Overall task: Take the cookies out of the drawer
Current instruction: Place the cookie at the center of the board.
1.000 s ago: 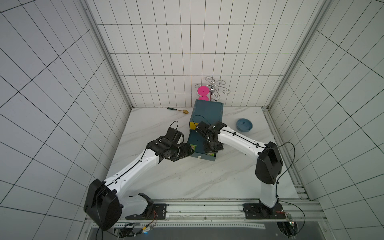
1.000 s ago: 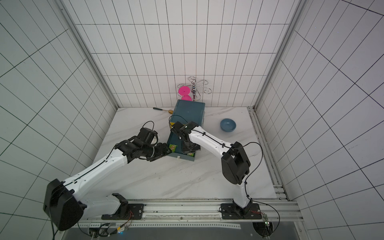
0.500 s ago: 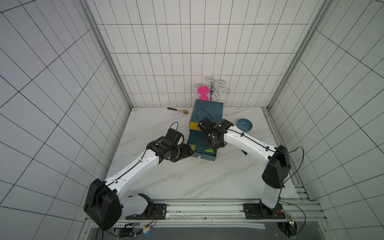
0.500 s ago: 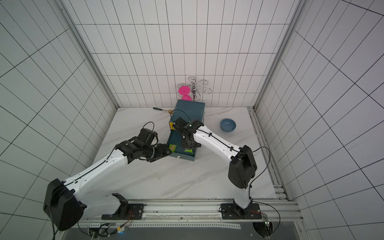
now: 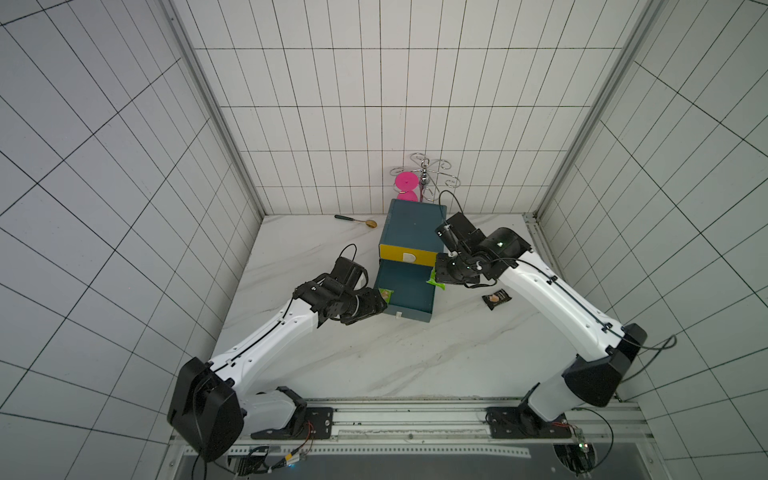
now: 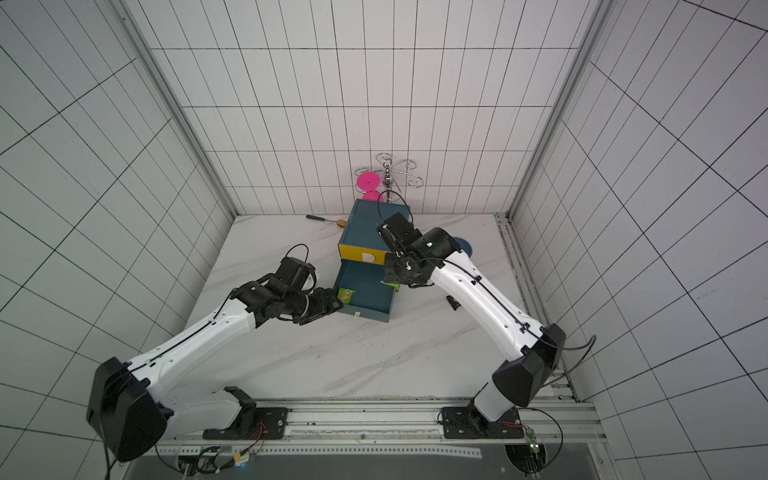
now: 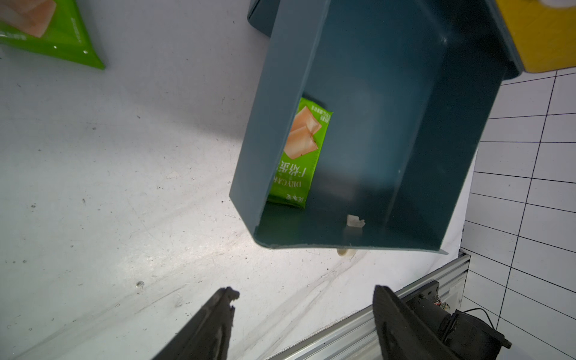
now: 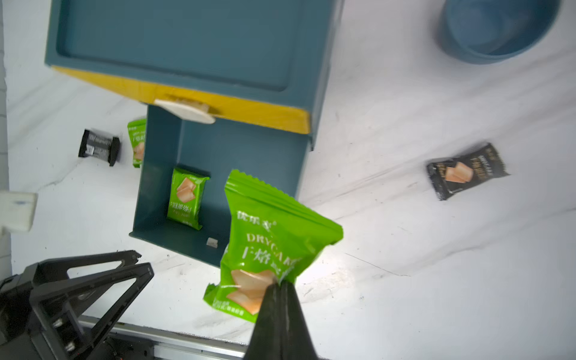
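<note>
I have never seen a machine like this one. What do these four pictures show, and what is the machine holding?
The machine is two robot arms, a left arm and a right arm, at a table. Two pictures look down on the scene from above; the other two come from a camera on each arm's wrist. Each arm ends in a claw. The right claw is shut on a green cookie packet, near the side of the open drawer. The left claw is open and empty, near the drawer's front. A second green packet lies inside the drawer. A black packet lies on the table, and a blue bowl stands beside the cabinet.
</note>
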You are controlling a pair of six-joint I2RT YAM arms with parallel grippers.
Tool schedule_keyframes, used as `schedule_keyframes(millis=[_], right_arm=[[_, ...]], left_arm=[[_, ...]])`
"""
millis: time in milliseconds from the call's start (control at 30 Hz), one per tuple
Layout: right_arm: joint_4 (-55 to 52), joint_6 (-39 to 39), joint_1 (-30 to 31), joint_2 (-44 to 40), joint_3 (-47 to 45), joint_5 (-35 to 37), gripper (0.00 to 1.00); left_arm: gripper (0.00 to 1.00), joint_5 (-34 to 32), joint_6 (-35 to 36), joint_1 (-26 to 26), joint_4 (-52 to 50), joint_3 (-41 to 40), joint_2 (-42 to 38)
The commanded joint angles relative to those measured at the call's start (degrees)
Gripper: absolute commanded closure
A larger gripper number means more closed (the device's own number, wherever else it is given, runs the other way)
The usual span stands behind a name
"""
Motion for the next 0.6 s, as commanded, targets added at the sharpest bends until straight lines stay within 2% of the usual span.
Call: schedule_keyframes(millis=[0, 133, 267, 567], right_arm=[[-2.28, -3.11, -7.7, -3.59, -5.63, -2.65, 1.0], [2.54, -6.61, -16.52, -3.78, -13.16, -7.12, 1.0], [8.54, -8.42, -22.13, 0.4, -17.94, -10.2, 1.0], [17.13, -12.13, -27.18, 13.99, -17.27, -13.57, 1.0]], left_arm=[[0.26, -0.28, 1.13, -0.16, -0.78, 1.6, -1.56], [0.25, -0.43, 1.36, 0.02, -2.58, 3.21, -2.96], [0.24, -1.59, 1.91, 0.02, -5.66, 5.71, -4.58], [0.23, -3.35, 3.07, -0.06, -11.44, 11.81, -7.25]])
